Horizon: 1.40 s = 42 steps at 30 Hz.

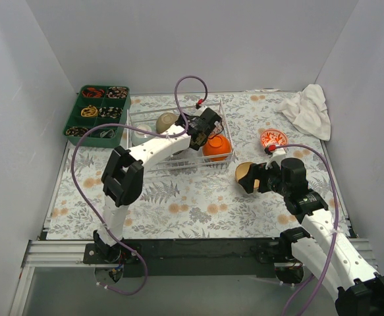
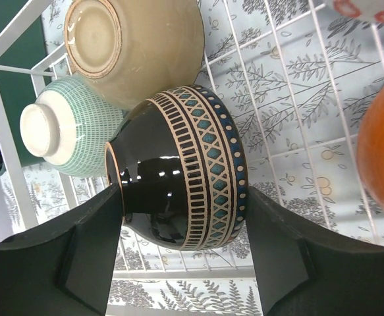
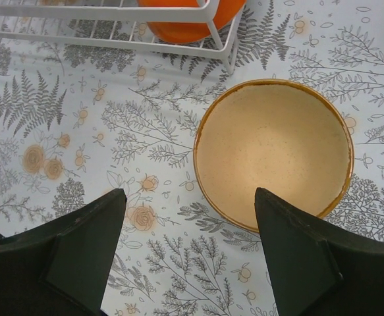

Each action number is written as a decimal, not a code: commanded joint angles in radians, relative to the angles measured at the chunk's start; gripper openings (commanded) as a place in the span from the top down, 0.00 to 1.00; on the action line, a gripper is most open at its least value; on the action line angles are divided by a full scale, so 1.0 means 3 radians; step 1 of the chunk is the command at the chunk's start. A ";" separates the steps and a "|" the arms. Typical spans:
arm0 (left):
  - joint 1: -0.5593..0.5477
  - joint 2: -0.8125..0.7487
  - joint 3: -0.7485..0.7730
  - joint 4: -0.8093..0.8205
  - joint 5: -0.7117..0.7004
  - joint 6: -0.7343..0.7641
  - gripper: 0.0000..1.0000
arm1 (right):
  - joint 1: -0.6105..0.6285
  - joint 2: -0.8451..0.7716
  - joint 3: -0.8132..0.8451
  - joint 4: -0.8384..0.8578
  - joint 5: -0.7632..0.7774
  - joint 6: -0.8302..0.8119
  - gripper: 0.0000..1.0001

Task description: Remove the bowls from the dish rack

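Note:
The white wire dish rack stands at the back middle of the table. In it are an olive-tan bowl, a pale green bowl and an orange bowl. My left gripper reaches into the rack. In the left wrist view it is shut on a dark brown bowl with a patterned band, lying on its side, one finger at the foot and one at the rim. My right gripper is open and empty, well above the table beside an upright tan bowl.
A red-patterned white bowl sits on the table right of the rack. A green compartment tray stands at the back left. A white cloth lies at the back right. Grey walls close in three sides.

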 commanded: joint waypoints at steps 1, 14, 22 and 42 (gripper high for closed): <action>0.0117 -0.0644 0.0021 0.0236 0.0196 -0.0225 0.89 | 0.0012 -0.0022 0.0105 0.0360 -0.0331 -0.0022 0.13; 0.0664 -0.1651 -0.0775 0.1094 0.1822 -0.1228 0.90 | 0.0134 0.0361 0.0365 0.1659 -0.1185 0.0147 0.13; 0.0726 -0.2188 -0.1370 0.1769 0.2589 -0.1953 0.89 | 0.0528 0.0939 0.0784 0.2165 -0.1201 -0.0083 0.13; 0.0736 -0.2731 -0.2316 0.2808 0.3234 -0.2860 0.90 | 0.1009 0.2064 0.1562 0.2171 -0.1155 -0.0508 0.25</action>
